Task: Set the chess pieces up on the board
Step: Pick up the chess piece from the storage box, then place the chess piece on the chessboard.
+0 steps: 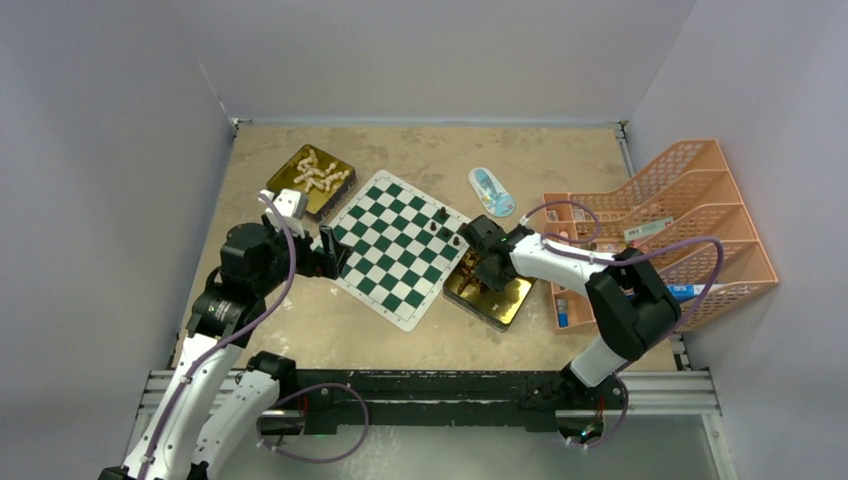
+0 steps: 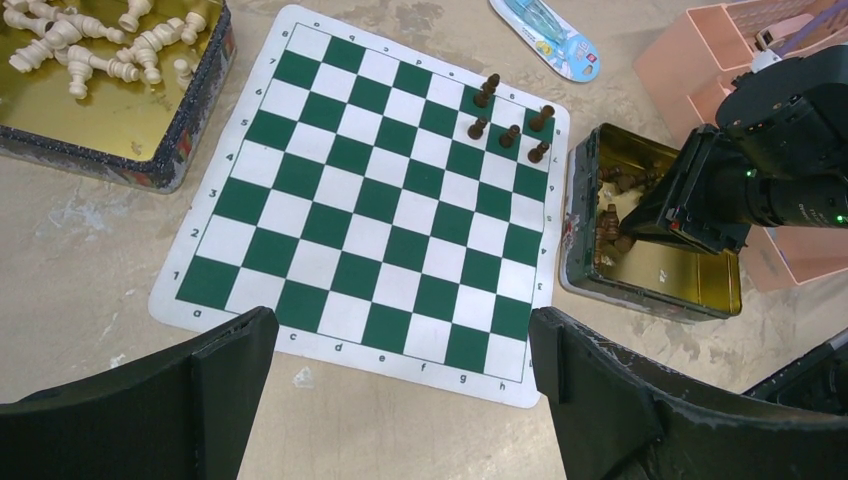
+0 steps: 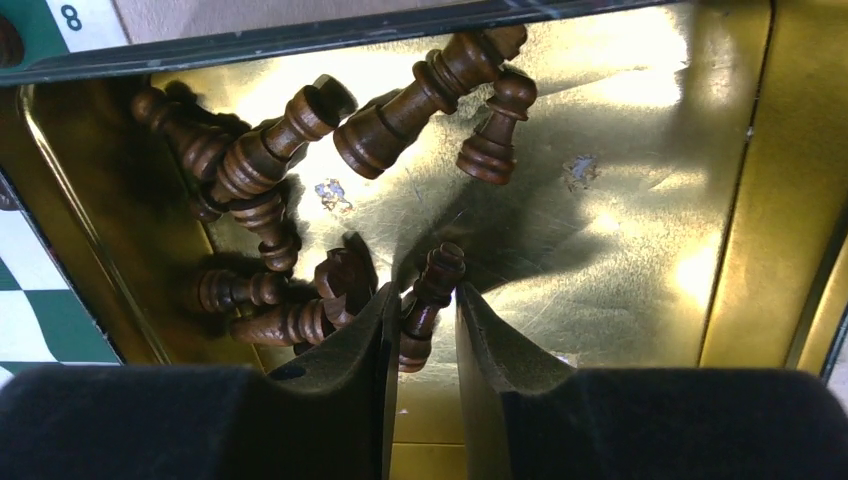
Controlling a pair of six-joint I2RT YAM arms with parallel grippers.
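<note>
The green and white board (image 1: 390, 245) lies mid-table and also shows in the left wrist view (image 2: 380, 200). Several dark brown pieces (image 1: 443, 228) stand at its far right corner (image 2: 510, 120). My right gripper (image 1: 487, 266) reaches down into the gold tin (image 1: 505, 303) of dark pieces (image 3: 290, 140). Its fingers (image 3: 428, 293) are closing on one lying dark brown piece (image 3: 440, 265). My left gripper (image 1: 330, 252) is open and empty, held above the board's near edge (image 2: 400, 340). Cream-white pieces (image 1: 318, 174) lie in a second gold tin (image 2: 100, 120).
An orange file rack (image 1: 690, 215) stands at the right. A blue and white packet (image 1: 491, 190) lies beyond the board, also in the left wrist view (image 2: 545, 30). Walls close in the table on the left, back and right.
</note>
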